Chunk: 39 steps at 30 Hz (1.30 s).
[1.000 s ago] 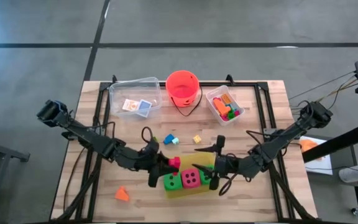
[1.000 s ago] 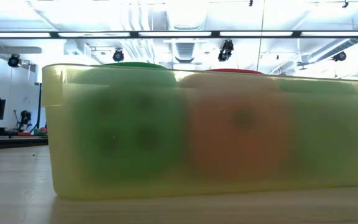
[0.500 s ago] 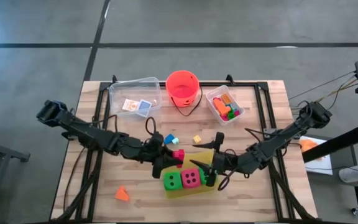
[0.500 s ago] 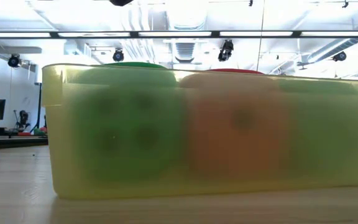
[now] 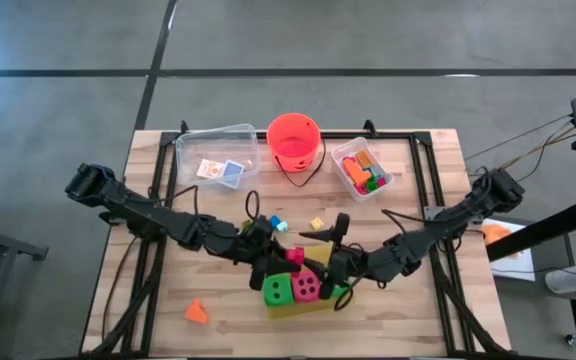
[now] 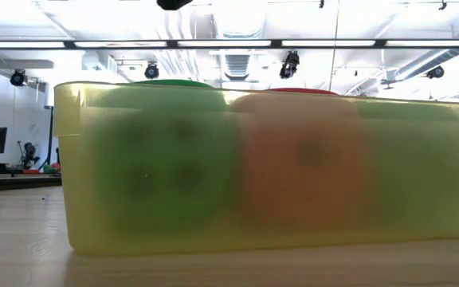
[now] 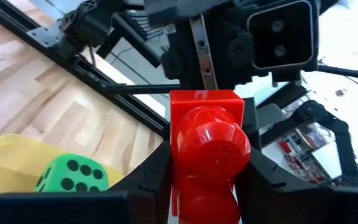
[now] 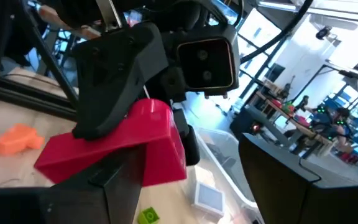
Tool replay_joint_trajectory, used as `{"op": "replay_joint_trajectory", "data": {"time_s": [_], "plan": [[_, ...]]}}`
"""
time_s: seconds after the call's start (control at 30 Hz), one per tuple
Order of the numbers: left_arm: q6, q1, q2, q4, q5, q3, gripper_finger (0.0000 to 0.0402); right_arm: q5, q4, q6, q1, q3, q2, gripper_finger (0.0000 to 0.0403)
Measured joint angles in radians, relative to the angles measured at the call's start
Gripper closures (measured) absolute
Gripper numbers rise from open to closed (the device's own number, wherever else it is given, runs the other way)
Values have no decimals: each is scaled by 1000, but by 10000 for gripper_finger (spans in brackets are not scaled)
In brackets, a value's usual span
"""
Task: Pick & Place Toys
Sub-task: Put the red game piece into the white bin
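A red brick (image 5: 293,255) with a round knob hangs above the far left corner of the flat yellow tray (image 5: 290,310), with my left gripper (image 5: 284,258) shut on it. My right gripper (image 5: 328,264) faces it from the right, open, and in the right wrist view the brick (image 8: 135,146) is just ahead of its fingers. In the tray rest a green die (image 5: 278,291), a pink die (image 5: 308,287) and a second green die (image 5: 342,293), half hidden under the right gripper. In the low view the dice show blurred through the tray's wall (image 6: 78,159). My left gripper pinches the red brick by its two opposite sides (image 7: 176,163) between its two fingers. The fingers come about level from the table's left. The brick is lifted clear above the tray, its round knob turned back toward the left wrist. My right gripper: whether a finger (image 8: 114,180) touches the brick cannot be told.
At the far edge stand a clear box with two cards (image 5: 218,157), the orange-red bucket (image 5: 293,140) and a clear box of coloured bricks (image 5: 361,167). Loose on the table lie a blue-green brick (image 5: 273,224), a yellow brick (image 5: 317,223) and an orange shape (image 5: 197,312).
My left gripper has carried the red brick toward the table's right and slightly toward the far edge, still clear of the tray. My right gripper has moved toward the table's left, so the two grippers stand closer together.
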<state>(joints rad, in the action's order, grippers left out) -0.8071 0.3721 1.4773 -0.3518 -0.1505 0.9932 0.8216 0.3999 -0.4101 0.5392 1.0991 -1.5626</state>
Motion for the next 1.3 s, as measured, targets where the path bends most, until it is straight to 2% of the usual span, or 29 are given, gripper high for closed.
{"op": "replay_joint_trajectory", "data": {"time_s": [0.13, 0.23, 0.33, 0.5, 0.57, 0.77, 0.93, 1.17, 1.3], "plan": [[0, 1, 0, -3, 23, 2, 287, -4, 0, -14, -2, 30, -10, 159], [0, 2, -1, 0, 37, 2, 287, -13, 0, -17, -3, 47, -25, 194], [1, 1, -1, 0, 39, 2, 287, -15, -5, -28, -3, 55, -36, 252], [5, 0, -1, 5, 36, 2, 287, -17, -26, -39, -3, 55, -41, 375], [16, 0, -1, 7, 36, 2, 273, -17, -34, -38, -2, 55, -41, 382], [33, 1, -1, 16, 39, 2, 146, -10, -70, 1, -5, 55, -36, 392], [26, 1, -1, 34, 39, 2, 69, -9, -99, 12, -3, 56, -35, 394], [26, 2, -39, 154, 43, 2, 10, -7, -138, 68, -4, 56, -30, 394], [47, 3, -68, 199, 43, 2, 7, -7, -179, 107, -5, 56, -19, 394]]}}
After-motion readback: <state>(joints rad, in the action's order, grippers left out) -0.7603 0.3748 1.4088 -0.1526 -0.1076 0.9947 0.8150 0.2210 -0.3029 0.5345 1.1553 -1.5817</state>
